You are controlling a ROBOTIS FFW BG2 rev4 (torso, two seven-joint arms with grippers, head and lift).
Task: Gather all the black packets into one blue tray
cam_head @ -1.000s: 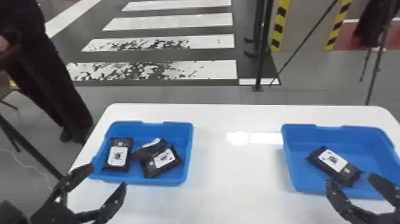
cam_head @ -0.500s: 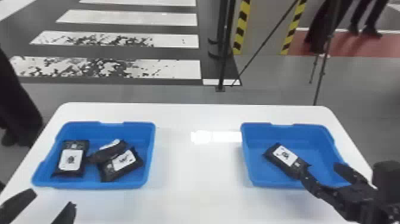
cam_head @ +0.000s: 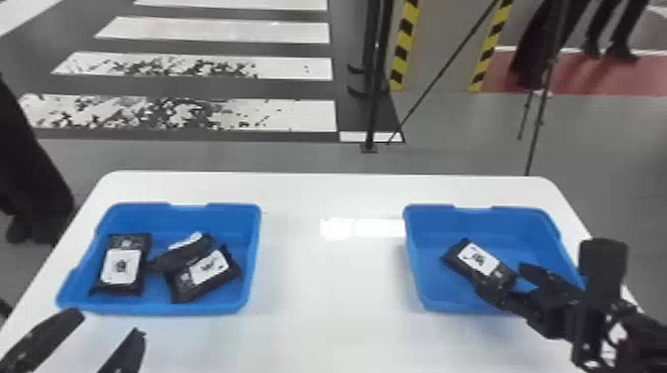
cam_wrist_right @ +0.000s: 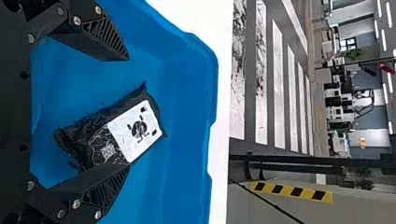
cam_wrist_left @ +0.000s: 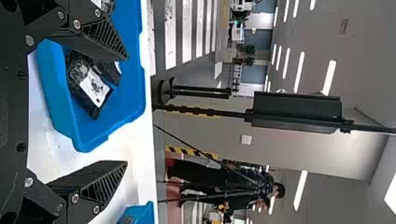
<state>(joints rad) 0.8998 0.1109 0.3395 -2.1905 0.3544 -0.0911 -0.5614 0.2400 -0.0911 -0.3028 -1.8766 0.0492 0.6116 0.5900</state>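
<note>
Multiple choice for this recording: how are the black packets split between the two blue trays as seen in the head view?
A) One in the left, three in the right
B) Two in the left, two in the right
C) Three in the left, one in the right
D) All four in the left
C: three packets lie in the left tray, and a single packet lies in the right tray.

You have a white table [cam_head: 332, 327] in front of you, its far corners rounded. Beyond it, at left, broad white stripes [cam_head: 293, 115] cross dark floor; right of them stand a black pole [cam_head: 371, 119] and two yellow-and-black bands [cam_head: 405, 44].
</note>
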